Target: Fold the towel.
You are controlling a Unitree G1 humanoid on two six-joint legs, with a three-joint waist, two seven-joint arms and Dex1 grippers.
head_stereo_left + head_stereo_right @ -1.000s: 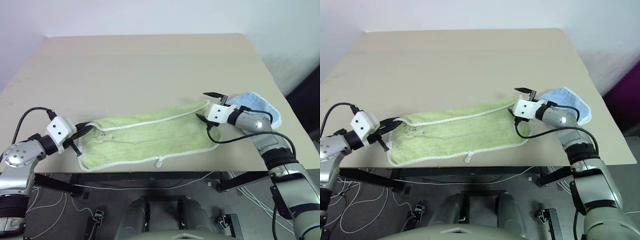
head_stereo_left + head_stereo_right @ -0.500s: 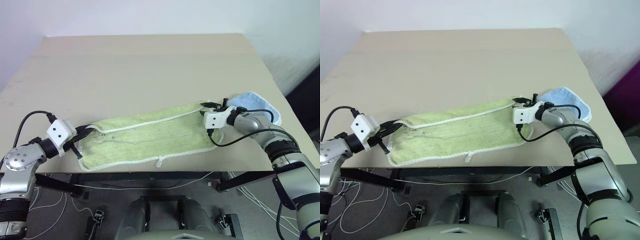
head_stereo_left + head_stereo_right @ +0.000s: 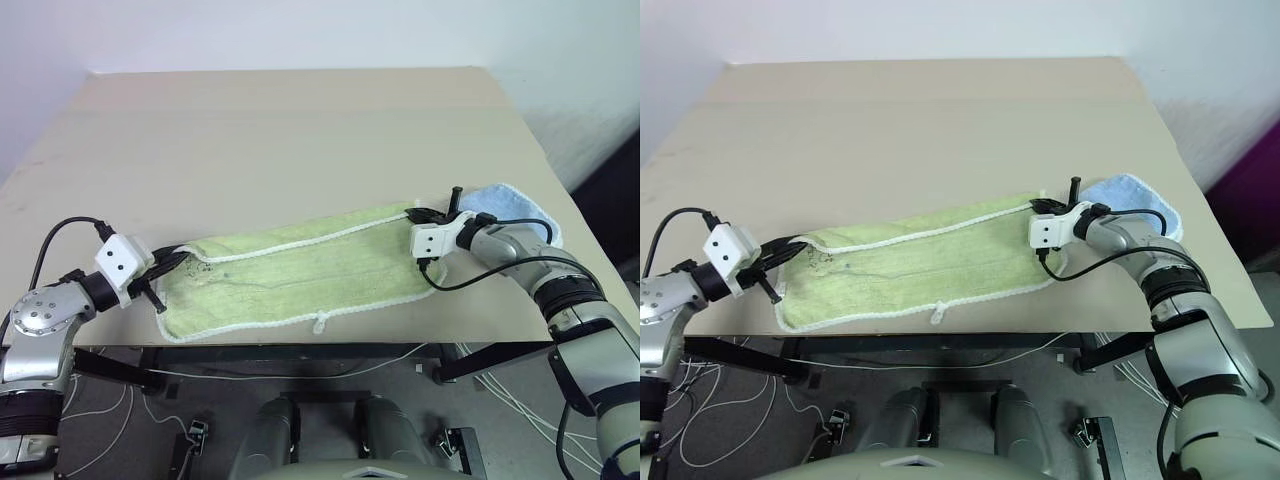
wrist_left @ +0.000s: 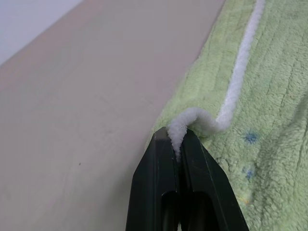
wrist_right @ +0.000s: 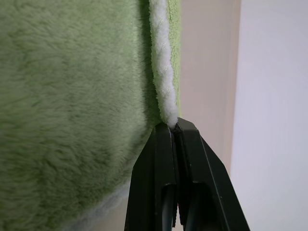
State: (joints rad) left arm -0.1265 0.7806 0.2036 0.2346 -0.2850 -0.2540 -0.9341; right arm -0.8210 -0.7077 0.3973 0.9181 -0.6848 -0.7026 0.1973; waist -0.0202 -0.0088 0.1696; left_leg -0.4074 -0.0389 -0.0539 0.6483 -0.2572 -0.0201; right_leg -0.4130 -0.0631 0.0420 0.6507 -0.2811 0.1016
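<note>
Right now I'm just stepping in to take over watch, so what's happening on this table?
The robot is starting to fold the towel, which lies partly folded over and stretched along the near edge of the table. The left hand is shut on the white edging at one end, the right hand on the edging at the other. A light blue towel lies behind the right arm.
</note>
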